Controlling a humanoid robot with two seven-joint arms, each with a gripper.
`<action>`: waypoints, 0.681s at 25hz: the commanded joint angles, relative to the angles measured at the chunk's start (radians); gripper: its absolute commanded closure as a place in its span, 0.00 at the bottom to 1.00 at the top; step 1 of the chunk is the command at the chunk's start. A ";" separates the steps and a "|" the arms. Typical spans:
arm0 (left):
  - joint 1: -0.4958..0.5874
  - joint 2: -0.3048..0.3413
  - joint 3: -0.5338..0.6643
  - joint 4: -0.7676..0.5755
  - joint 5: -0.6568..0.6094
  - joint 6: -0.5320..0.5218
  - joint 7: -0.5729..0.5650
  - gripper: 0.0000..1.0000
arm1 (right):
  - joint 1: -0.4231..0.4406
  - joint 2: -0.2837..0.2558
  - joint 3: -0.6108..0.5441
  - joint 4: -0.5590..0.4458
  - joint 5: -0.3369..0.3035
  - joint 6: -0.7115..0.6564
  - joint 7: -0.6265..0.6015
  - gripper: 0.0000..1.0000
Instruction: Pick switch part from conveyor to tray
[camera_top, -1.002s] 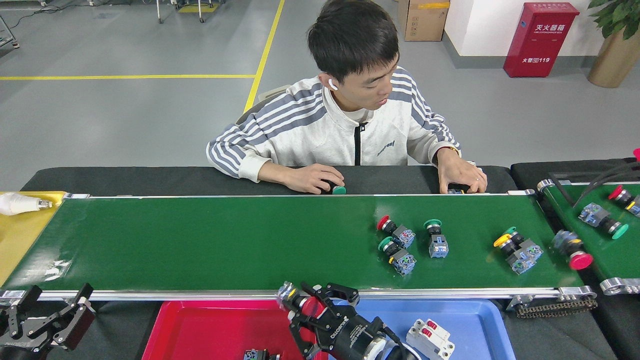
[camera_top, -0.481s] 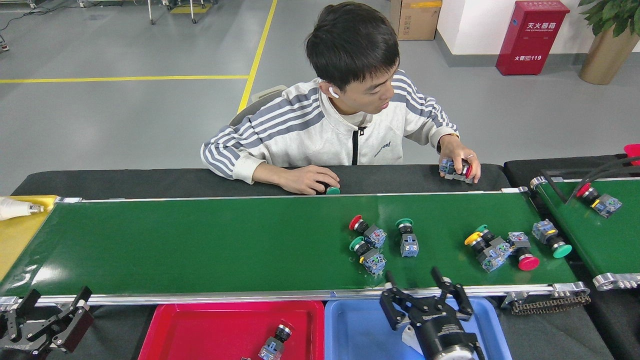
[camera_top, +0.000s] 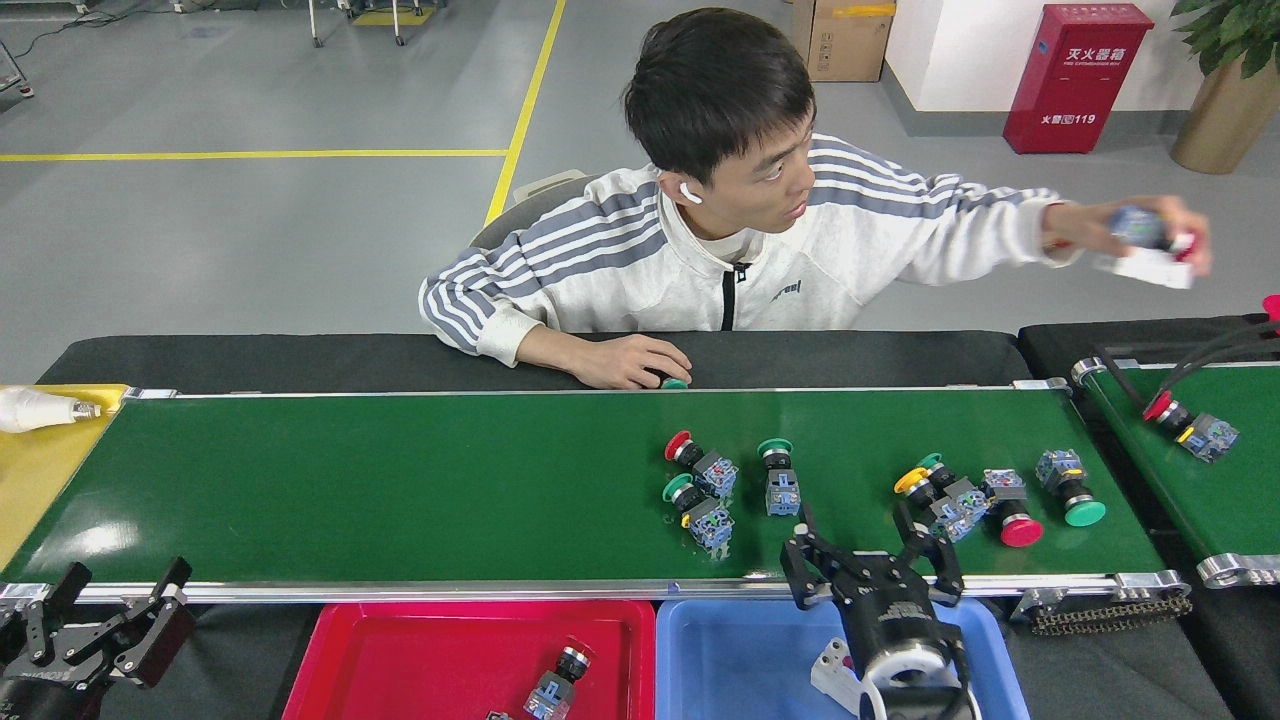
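Over the near rail of the conveyor (camera_top: 400, 480), my right pincer (camera_top: 872, 540) has come forward from above the blue tray (camera_top: 740, 650) within the last half second, its fingers spread and empty. The push-button switches have ridden leftward on the belt: a trio with the green-capped switch (camera_top: 778, 478) just left of my fingertips, a cluster with the yellow-capped switch (camera_top: 935, 492) just right. The switch I dropped (camera_top: 556, 683) lies in the red tray (camera_top: 400, 650). The person's hand (camera_top: 1150, 240) has swung off right, holding a part. My left pincer (camera_top: 110, 620) waits open. Next pick looks imminent.
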 joint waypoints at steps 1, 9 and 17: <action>-0.016 0.013 0.005 0.001 -0.001 0.001 0.003 0.00 | -0.047 0.035 0.017 0.046 0.002 0.002 0.004 0.02; -0.050 0.016 -0.024 0.022 -0.003 0.001 0.003 0.00 | -0.189 0.113 0.024 0.282 -0.009 0.000 0.003 0.35; -0.053 0.015 -0.024 0.022 -0.003 0.002 0.003 0.00 | -0.189 0.098 0.060 0.270 -0.007 -0.020 -0.003 0.98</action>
